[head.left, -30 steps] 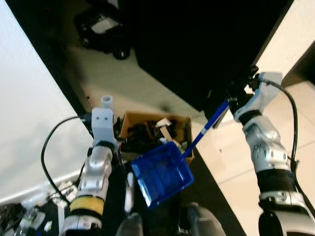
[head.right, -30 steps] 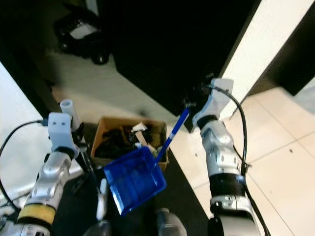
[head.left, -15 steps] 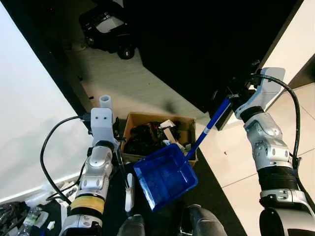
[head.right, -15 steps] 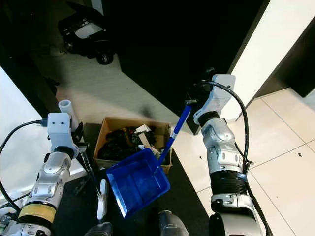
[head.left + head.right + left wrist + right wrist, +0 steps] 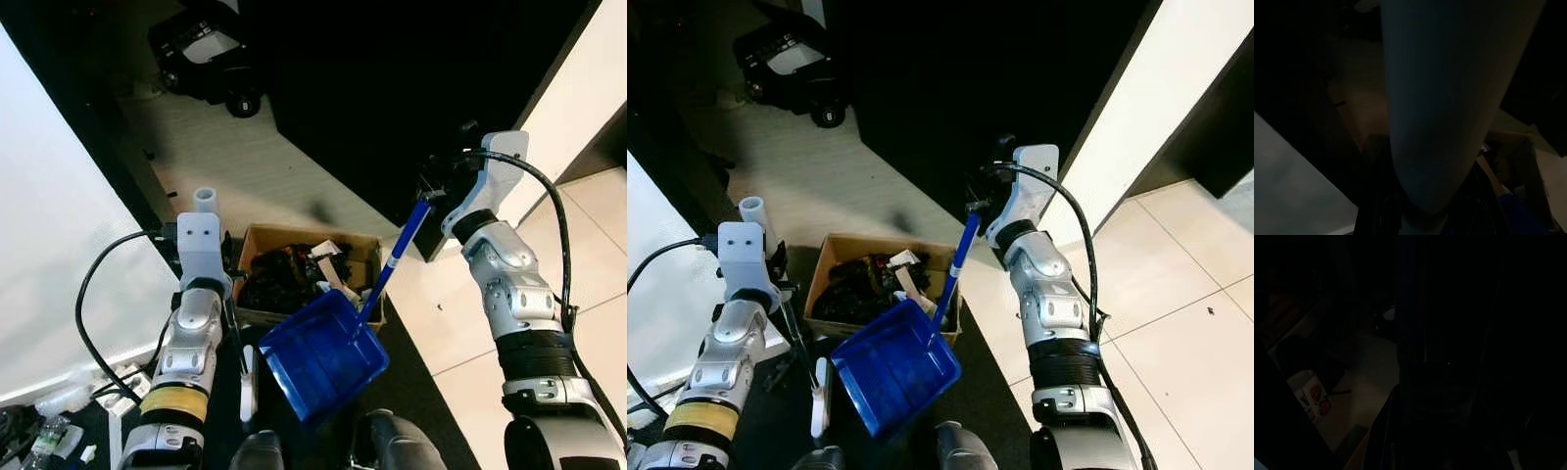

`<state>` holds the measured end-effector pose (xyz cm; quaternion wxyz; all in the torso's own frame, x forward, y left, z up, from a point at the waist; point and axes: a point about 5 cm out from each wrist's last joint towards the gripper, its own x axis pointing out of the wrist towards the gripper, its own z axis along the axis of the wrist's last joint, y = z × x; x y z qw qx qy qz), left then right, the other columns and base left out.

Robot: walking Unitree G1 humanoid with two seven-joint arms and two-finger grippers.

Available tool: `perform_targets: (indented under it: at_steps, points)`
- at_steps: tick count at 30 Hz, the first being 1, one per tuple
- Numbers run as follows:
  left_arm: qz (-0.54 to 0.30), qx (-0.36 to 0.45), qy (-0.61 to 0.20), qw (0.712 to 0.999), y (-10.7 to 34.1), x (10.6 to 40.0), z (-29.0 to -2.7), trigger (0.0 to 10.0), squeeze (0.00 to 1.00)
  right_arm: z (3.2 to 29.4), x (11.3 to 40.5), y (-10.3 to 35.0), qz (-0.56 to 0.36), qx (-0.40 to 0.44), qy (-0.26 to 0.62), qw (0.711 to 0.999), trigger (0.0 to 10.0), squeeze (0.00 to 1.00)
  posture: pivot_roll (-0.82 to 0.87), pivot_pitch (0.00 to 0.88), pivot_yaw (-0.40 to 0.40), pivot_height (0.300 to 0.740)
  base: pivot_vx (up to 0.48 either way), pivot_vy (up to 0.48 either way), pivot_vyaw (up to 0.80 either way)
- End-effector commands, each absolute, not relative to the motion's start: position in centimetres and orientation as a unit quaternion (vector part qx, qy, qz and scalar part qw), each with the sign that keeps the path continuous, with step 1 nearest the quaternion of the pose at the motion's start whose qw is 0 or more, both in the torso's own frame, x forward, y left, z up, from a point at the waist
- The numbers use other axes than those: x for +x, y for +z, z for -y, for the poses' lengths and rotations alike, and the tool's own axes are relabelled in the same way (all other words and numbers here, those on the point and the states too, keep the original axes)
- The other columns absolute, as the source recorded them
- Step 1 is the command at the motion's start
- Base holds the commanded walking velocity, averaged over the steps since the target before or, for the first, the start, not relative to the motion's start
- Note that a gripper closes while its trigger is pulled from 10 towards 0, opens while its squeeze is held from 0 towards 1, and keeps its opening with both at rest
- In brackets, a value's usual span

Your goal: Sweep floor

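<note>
Down by your feet hangs the blue dustpan (image 5: pixel 321 354), tipped, with its low edge just in front of the cardboard box (image 5: pixel 309 269). Your right tool (image 5: pixel 428 186) is clenched on the top of the dustpan's long blue handle (image 5: pixel 397 257). Your left tool (image 5: pixel 227 294) points forward, nearly level, beside the box, with a white brush (image 5: pixel 245 384) on a thin dark stick just below it. You cannot tell if that tool is clenched on the stick. The box is full of dark rubbish and scraps. Past it lies the pale floor (image 5: pixel 265 176), then a dark wheeled thing (image 5: pixel 206 59) far off.

It looks like you are at the emptying step. Next, you should bring the dustpan right over the box and tip it so the dirt slides in.
</note>
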<state>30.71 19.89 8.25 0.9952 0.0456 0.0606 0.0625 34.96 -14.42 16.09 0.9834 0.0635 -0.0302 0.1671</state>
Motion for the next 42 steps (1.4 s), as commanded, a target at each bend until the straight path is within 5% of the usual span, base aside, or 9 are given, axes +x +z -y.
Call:
perform_targets:
  at_steps: [1,11,42]
  points:
    - [-0.072,0.044,0.066,0.994,7.9,30.7,-20.0,10.0,0.0,14.1,33.5,10.1,-0.11,0.086,0.167,0.976,10.0,0.0,0.0,0.116,-0.037,0.74,0.0,0.0,0.0]
    - [-0.077,0.045,0.061,0.994,7.8,30.6,-19.9,10.0,0.0,14.9,33.2,9.7,-0.116,0.081,0.154,0.978,10.0,0.0,0.0,0.115,-0.029,0.74,0.0,0.474,0.0]
    - [-0.079,0.04,0.065,0.994,7.6,30.7,-19.6,10.0,0.0,15.4,32.9,9.4,-0.125,0.077,0.146,0.978,10.0,0.0,0.0,0.121,-0.027,0.74,0.0,-0.077,0.0]
